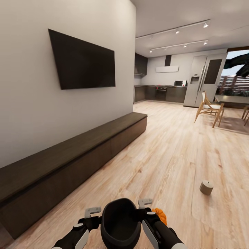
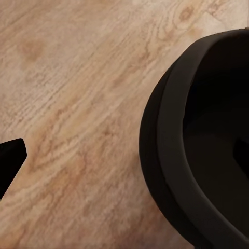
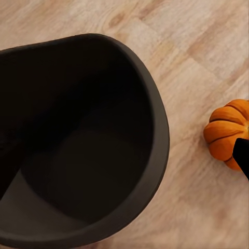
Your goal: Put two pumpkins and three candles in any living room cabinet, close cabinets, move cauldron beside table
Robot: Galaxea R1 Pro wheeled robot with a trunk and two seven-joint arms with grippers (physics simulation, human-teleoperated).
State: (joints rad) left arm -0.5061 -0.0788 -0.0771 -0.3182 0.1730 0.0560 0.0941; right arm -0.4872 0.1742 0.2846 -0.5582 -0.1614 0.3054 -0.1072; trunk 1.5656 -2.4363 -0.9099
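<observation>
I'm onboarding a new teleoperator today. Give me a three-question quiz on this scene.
1. True or false: the cabinet has a drawer standing open.
2. Which lies on the floor to the robot's right, apart from the arms? A) candle B) cup C) book
3. Fill in: beside the cauldron sits an orange ____.

Key: 1 false; 2 A; 3 pumpkin.

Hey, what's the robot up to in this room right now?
It has the black cauldron between both arms, left tool and right tool at its sides. A pumpkin sits on the wood floor beside it, a candle farther right. The long dark cabinet along the wall looks closed.
</observation>
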